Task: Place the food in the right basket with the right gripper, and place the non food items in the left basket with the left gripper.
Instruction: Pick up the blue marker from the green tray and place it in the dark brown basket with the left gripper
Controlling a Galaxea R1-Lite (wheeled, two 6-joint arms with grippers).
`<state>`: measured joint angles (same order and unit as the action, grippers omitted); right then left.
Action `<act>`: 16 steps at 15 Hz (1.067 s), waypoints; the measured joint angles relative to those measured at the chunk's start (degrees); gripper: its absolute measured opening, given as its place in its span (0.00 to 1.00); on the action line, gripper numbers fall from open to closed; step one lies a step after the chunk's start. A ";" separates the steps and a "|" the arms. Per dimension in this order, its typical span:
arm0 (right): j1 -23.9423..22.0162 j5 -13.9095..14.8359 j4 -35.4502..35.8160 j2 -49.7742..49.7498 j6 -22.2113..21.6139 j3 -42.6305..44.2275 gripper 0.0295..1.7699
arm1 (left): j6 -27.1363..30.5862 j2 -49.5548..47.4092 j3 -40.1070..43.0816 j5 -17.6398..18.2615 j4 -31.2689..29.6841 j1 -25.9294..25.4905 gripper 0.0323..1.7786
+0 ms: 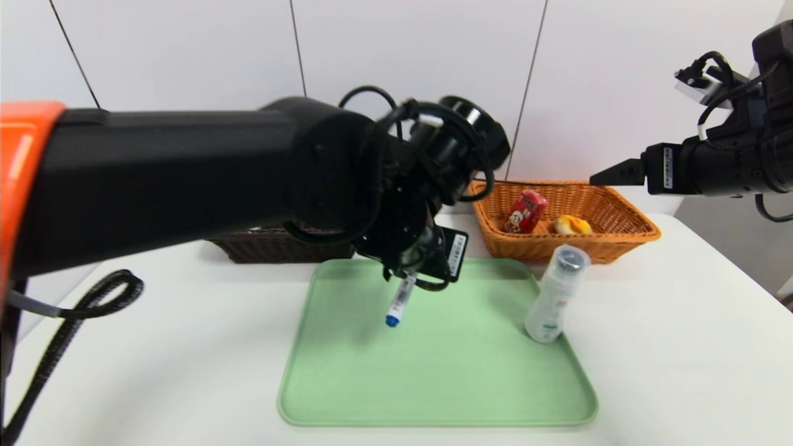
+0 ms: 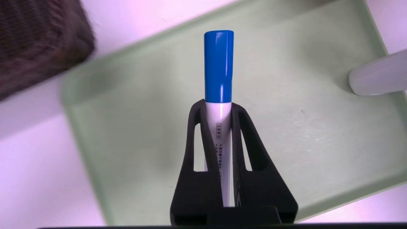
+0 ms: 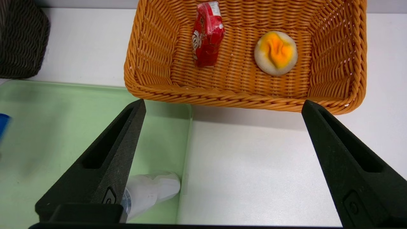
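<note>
Head view: high, facing forward and down over green tray [image 1: 446, 371] | left wrist view: close above tray [image 2: 133, 133] | right wrist view: above orange basket [image 3: 152, 63] | shared: tray, white bottle [image 1: 554, 297] [image 3: 152, 190].

Left arm reaching in, right arm held aside

The left gripper [image 2: 218, 111], on a black arm with an orange segment that crosses from the near left, points down and forward with its fingers [image 2: 246, 133] clamped tight. The right gripper [image 3: 222, 105] hangs high at the far right, tilted about halfway down, fingers [image 3: 105, 162] spread wide.
</note>
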<state>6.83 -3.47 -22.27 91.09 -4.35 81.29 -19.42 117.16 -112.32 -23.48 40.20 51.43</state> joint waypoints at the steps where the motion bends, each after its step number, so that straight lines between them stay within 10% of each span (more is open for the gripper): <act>1: 0.13 -0.02 -0.02 -0.02 0.00 0.00 0.96 | 3.44 -2.19 0.00 0.00 0.01 -1.27 0.07; 7: 0.26 0.00 -0.16 -0.43 0.04 -0.34 0.96 | 22.31 -9.62 0.00 1.66 0.04 -10.18 0.07; 16: 0.26 0.09 -0.22 -1.01 0.04 -1.63 0.96 | 49.19 -6.47 0.39 17.29 -3.61 -26.08 0.07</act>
<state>7.08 -3.39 -22.49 90.08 -4.32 79.65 29.77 110.69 -111.93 -6.19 36.60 25.36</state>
